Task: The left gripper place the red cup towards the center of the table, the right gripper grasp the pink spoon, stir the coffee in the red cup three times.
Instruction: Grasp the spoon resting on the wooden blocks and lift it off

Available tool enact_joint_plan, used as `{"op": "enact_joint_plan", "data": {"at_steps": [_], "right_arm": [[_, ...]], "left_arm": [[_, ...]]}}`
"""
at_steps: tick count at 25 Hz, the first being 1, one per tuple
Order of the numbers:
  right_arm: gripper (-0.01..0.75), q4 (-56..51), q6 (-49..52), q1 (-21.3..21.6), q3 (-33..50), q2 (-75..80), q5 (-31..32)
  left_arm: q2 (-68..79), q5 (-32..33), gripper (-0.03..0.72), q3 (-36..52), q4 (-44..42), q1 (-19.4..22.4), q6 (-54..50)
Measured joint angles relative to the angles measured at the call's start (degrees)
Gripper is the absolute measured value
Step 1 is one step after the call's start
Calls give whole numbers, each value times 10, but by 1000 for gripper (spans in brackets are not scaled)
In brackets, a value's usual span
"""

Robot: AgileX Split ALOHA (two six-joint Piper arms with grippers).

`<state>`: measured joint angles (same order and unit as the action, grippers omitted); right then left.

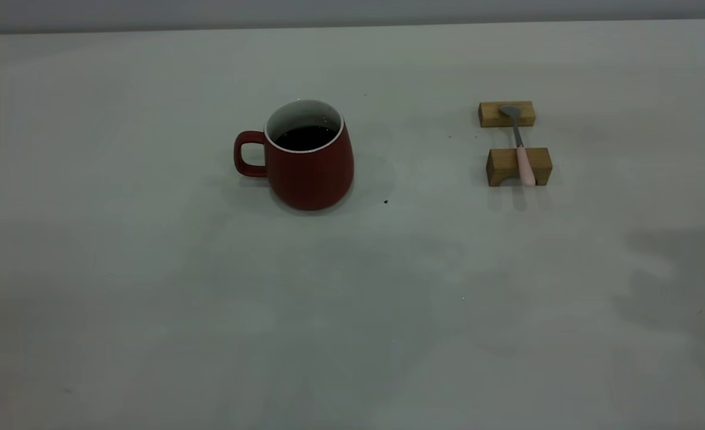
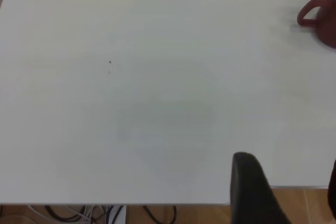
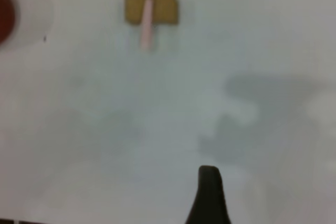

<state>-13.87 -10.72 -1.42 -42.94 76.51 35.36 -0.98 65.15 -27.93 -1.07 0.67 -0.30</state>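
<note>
The red cup (image 1: 310, 164) stands upright on the table (image 1: 352, 310), a little left of the middle, its handle pointing left, with dark coffee (image 1: 305, 138) inside. The pink spoon (image 1: 521, 149) lies across two wooden blocks at the right, its bowl on the far block. Neither gripper shows in the exterior view. The left gripper (image 2: 289, 163) is open over the table's near edge, far from the red cup (image 2: 321, 15). The right gripper (image 3: 273, 182) shows one finger (image 3: 209, 195), wide of its hidden mate; it hangs above bare table, well short of the pink spoon (image 3: 147, 23).
The far block (image 1: 506, 114) and the near block (image 1: 518, 166) carry the spoon. A small dark speck (image 1: 385, 202) lies right of the cup. Cables (image 2: 94, 214) hang below the table edge in the left wrist view. Arm shadows fall on the table at the right.
</note>
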Motion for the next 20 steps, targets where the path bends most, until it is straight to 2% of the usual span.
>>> {"op": "enact_joint_plan", "data": {"at_steps": [6,12,20], "right_arm": [[674,-24,-14,-68,-29,159,-76],[673,-26,-14,-110,-126,314,-82],[666,-26,-16,-139,-254,468,-72]], "left_arm": [[0,0,426,0,0,0,3],[0,0,426,0,0,0,3],[0,0,426,0,0,0,3]]}}
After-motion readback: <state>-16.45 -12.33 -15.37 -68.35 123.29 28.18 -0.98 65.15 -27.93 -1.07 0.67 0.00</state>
